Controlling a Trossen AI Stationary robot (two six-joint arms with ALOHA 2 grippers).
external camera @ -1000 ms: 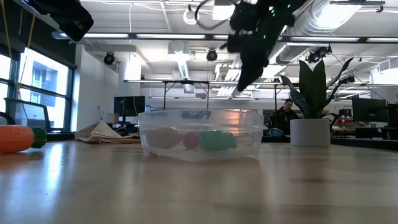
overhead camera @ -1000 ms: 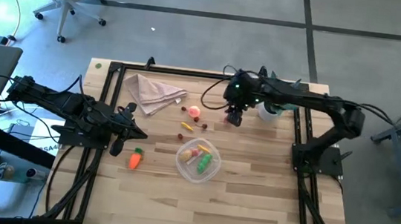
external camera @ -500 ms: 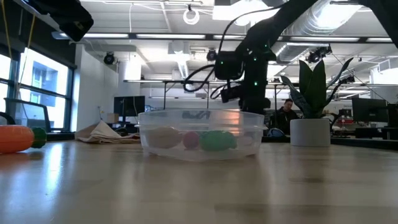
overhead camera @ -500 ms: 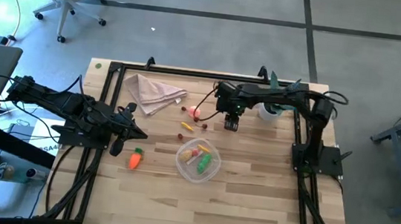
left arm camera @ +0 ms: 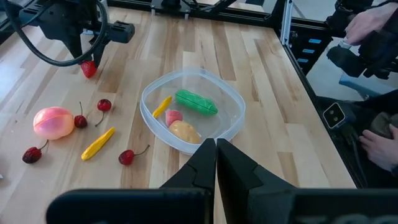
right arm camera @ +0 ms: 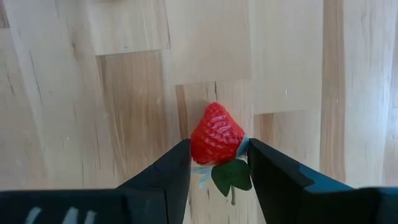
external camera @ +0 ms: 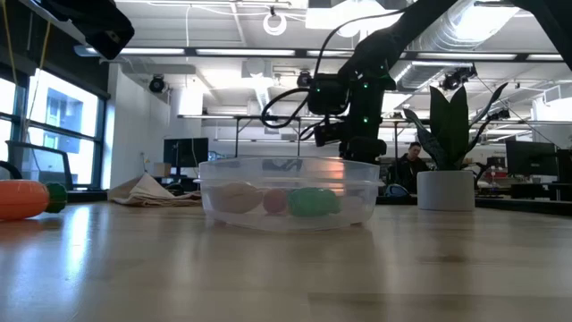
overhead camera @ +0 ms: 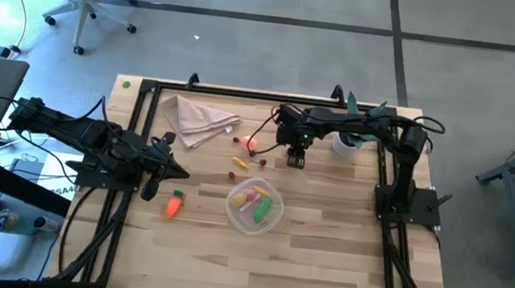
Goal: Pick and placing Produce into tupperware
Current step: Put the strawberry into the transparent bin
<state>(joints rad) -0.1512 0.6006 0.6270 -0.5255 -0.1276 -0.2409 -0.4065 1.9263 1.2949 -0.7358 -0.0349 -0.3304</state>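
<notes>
Wooden worktop (overhead camera: 322, 256), pale planks inside a black frame, carries everything under inspection. Left arm rests at the left edge; its gripper (overhead camera: 151, 190) has the fingers pressed together, empty, just behind the carrot (overhead camera: 172, 206). Right arm reaches in from the right across the far half; its gripper (right arm camera: 216, 163) is part open around a red strawberry (right arm camera: 216, 134), one finger on each side, the berry on the wood with its green leaf showing beneath.

Plant (external camera: 450, 121) in a white pot stands at the far right, behind the right arm. Beige napkin (overhead camera: 197, 118) lies crumpled at the far left.

Tupperware (overhead camera: 272, 221) sits at about the worktop's centre, nearer than the right gripper. Inside it: a green pepper (left arm camera: 196, 102), a tan potato (left arm camera: 185, 131), a pink piece (left arm camera: 173, 116) and a yellow strip (left arm camera: 163, 106).

Outside it, on the wood to its far left side: a pink peach (left arm camera: 53, 122), a yellow piece (left arm camera: 98, 143) and several cherries (left arm camera: 127, 157) with stems, all loose and apart from the tupperware.

A person (external camera: 410, 165) is seated in the room beyond, seen in the low view.
</notes>
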